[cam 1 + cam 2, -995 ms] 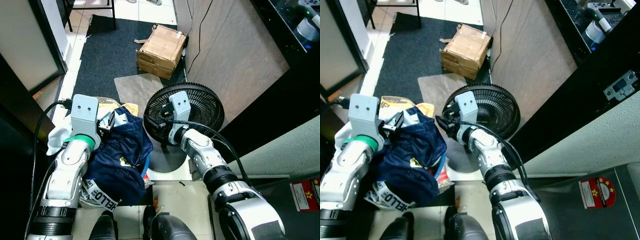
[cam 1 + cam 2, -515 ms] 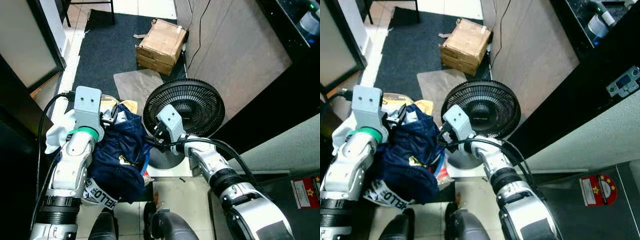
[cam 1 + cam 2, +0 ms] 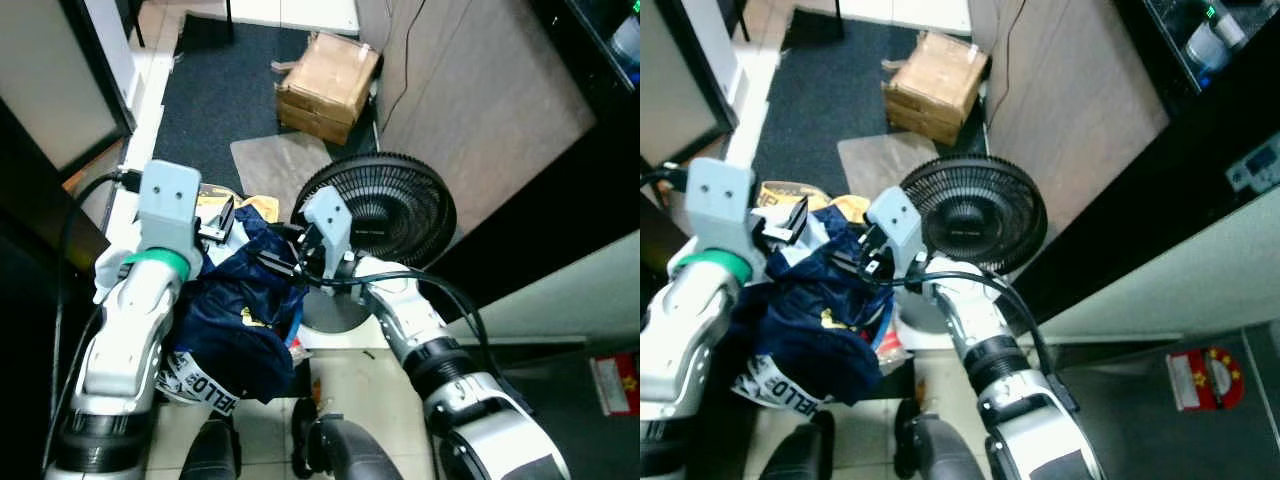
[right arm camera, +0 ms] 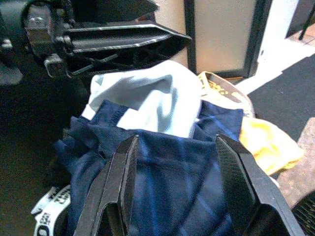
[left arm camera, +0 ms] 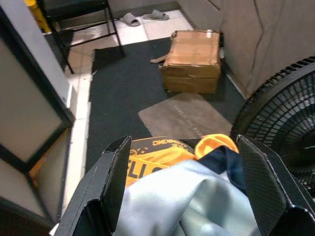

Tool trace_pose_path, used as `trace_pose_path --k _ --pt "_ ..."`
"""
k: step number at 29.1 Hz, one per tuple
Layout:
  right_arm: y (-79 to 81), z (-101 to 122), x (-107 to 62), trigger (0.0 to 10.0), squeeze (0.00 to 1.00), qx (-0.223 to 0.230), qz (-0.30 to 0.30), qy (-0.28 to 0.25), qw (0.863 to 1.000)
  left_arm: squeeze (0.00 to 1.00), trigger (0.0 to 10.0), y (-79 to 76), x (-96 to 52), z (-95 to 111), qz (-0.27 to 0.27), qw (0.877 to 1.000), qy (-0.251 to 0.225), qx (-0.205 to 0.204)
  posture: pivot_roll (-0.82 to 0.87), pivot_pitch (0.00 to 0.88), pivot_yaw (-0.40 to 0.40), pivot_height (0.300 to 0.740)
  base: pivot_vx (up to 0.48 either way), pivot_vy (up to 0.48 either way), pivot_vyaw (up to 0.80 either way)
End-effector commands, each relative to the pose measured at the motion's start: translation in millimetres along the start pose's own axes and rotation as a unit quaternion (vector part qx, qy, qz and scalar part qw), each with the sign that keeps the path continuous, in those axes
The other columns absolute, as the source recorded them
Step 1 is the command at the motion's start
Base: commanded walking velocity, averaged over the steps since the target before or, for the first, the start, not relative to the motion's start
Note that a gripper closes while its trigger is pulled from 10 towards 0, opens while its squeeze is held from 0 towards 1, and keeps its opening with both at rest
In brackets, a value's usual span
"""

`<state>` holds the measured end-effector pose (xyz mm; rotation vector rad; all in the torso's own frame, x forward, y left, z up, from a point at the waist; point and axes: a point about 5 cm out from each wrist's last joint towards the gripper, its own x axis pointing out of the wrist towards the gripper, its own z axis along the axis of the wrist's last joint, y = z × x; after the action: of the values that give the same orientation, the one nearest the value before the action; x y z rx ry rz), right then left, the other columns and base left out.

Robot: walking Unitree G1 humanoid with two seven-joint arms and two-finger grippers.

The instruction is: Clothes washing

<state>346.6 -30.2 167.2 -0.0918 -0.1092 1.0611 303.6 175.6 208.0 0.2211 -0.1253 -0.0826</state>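
A heap of clothes lies on the floor: a navy garment (image 3: 240,315) on top, a pale blue cloth (image 5: 182,199) and a yellow-orange piece (image 5: 157,157) at its far side. My left gripper (image 3: 222,216) hovers at the heap's far left edge, open, with the pale blue cloth under its fingers (image 5: 115,182). Coming from the fan side, my right gripper (image 3: 278,255) is over the navy garment (image 4: 162,196), open, its fingers (image 4: 123,182) straddling the fabric. In the right wrist view the left gripper (image 4: 113,44) sits just beyond the pale cloth.
A black floor fan (image 3: 385,210) stands right of the heap, close behind my right arm. Beyond lie a grey mat (image 3: 275,165), a dark carpet (image 3: 215,100) and a cardboard box (image 3: 330,85). A wood-panel wall (image 3: 480,110) runs along the right; a dark doorframe (image 3: 40,150) is on the left.
My right gripper has swung left from in front of the fan onto the navy garment. The left gripper stays at the heap's far edge. The camera has shifted slightly.
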Motion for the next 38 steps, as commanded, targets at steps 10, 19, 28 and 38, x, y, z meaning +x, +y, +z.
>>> trace_pose_path --k 10,19,28,38 --pt "28.8 -0.6 2.1 10.0 0.00 0.037 0.016 -0.033 0.999 1.00 10.0 -25.0 -17.5 8.6 -0.041 0.999 -0.001 0.004 -0.03 0.298 -0.074 0.740 0.000 0.000 0.00" --pt "26.6 -6.5 -3.4 10.0 0.00 0.043 -0.003 -0.010 0.999 1.00 10.0 -20.0 2.5 8.0 -0.028 1.000 0.001 0.003 -0.06 0.315 -0.064 0.740 0.000 0.000 0.00" --pt "14.0 -33.4 -21.9 10.0 0.00 0.033 -0.046 0.065 0.996 0.00 10.0 -16.1 4.1 -2.2 -0.003 0.999 0.030 0.015 -0.07 0.327 -0.066 0.740 0.000 0.000 0.00" --pt "4.0 -69.5 -32.3 10.0 0.00 0.035 -0.073 0.156 0.984 0.00 10.0 0.6 9.4 -9.3 0.032 0.998 0.039 0.028 -0.03 0.336 -0.074 0.740 0.000 0.000 0.00"
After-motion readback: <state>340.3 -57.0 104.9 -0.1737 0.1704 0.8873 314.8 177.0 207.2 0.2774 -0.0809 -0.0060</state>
